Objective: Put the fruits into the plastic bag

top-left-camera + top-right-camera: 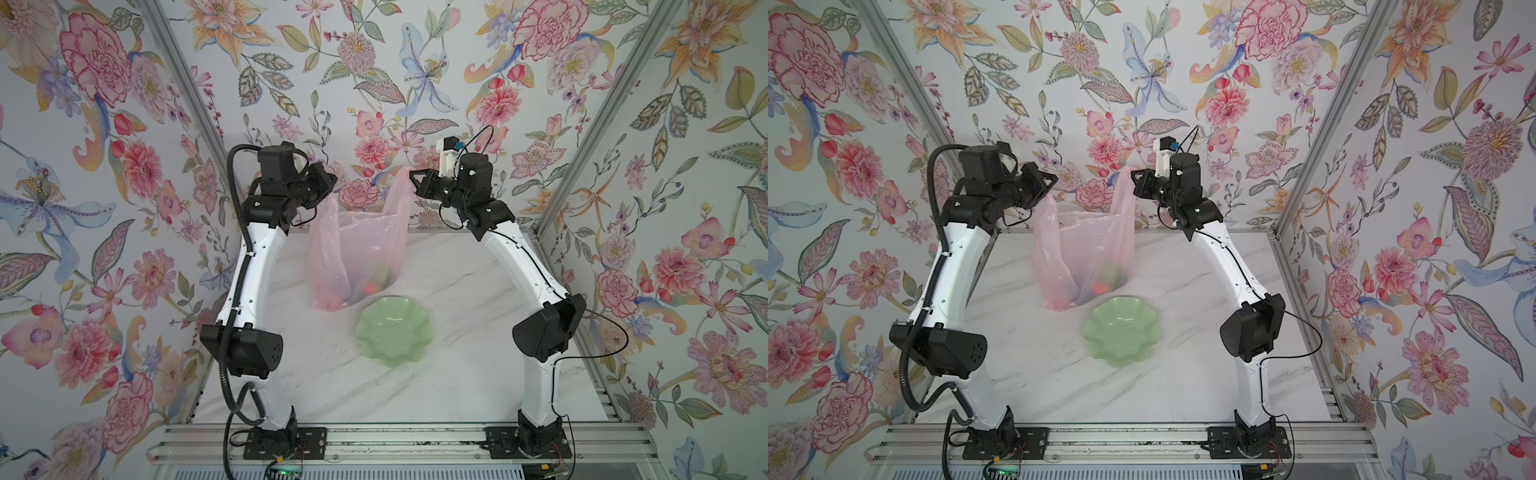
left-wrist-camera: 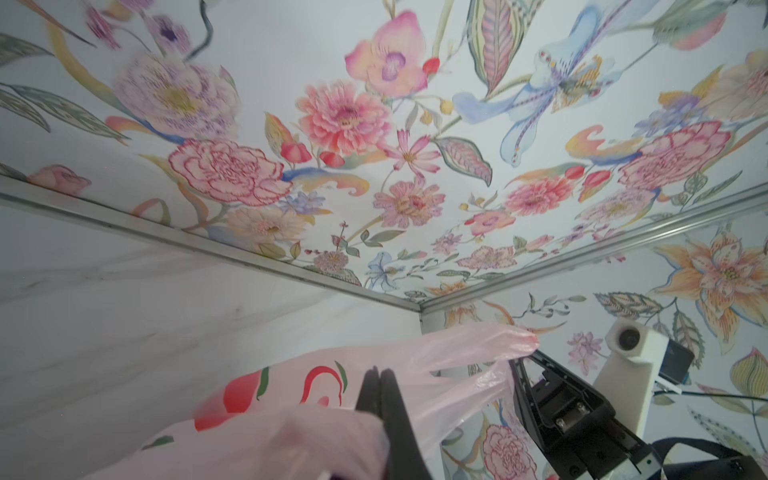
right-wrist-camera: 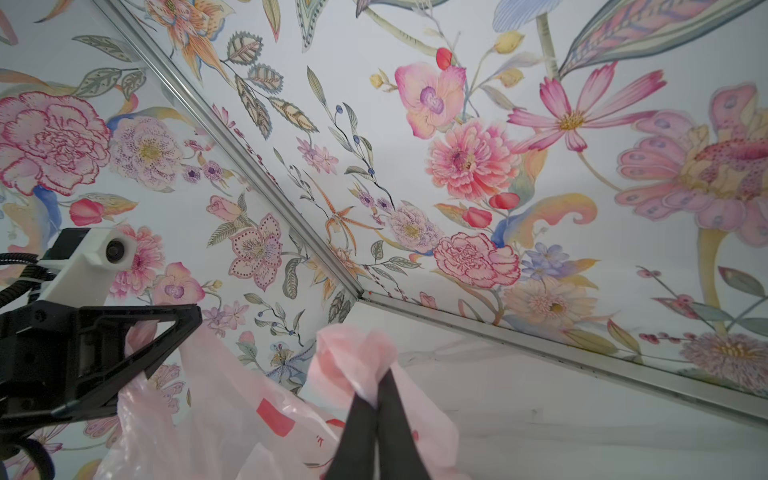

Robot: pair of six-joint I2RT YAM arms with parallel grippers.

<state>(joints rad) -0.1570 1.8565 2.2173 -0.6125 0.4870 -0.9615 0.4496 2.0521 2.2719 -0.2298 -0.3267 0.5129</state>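
One green dish (image 1: 392, 332) sits nearest on the worktop (image 1: 465, 299), empty; behind it the fruits (image 1: 374, 282) lie low inside the plastic bag (image 1: 357, 245), pinched tight at its top by the left gripper (image 1: 329, 181) and right gripper (image 1: 412, 175). Moving both together, level and apart, should avoid any spills.

We are seeing the plastic bag (image 1: 361, 237) standing far on the counter (image 1: 457, 374), hanging between the left gripper (image 1: 332, 183) and the right gripper (image 1: 412, 176). The fruits (image 1: 374, 284) are lying inside, at its bottom. A dish (image 1: 392, 332) is sitting just nearer, slightly right.
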